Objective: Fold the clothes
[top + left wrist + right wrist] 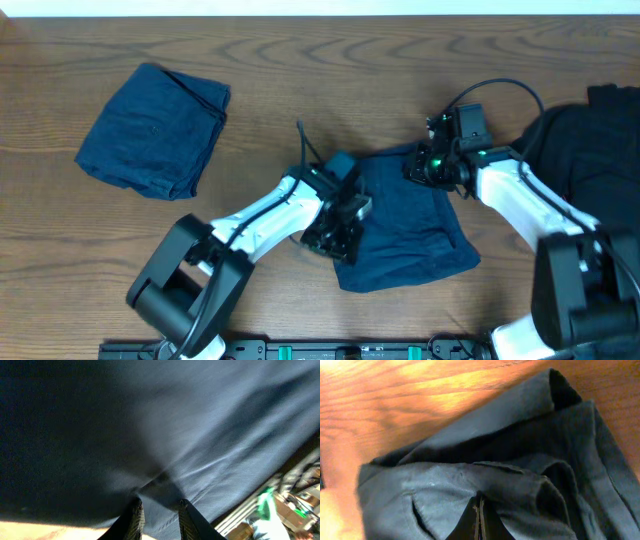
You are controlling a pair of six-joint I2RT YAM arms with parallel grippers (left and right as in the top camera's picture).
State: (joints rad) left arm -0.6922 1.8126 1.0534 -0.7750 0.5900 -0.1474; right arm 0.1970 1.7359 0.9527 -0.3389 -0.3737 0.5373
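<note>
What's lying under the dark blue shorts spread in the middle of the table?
Only the brown wooden table shows around the dark navy fabric shorts; anything beneath is hidden by cloth.

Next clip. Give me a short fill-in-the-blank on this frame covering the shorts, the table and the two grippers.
1. In the overhead view, the folded shorts lie to the ____ of the middle shorts.
2. The left gripper and the right gripper are both at the ____ shorts.
3. The right gripper's jaws are ____.
4. The table has a ____ surface.

Missing words: left; middle; shut; wood
</note>
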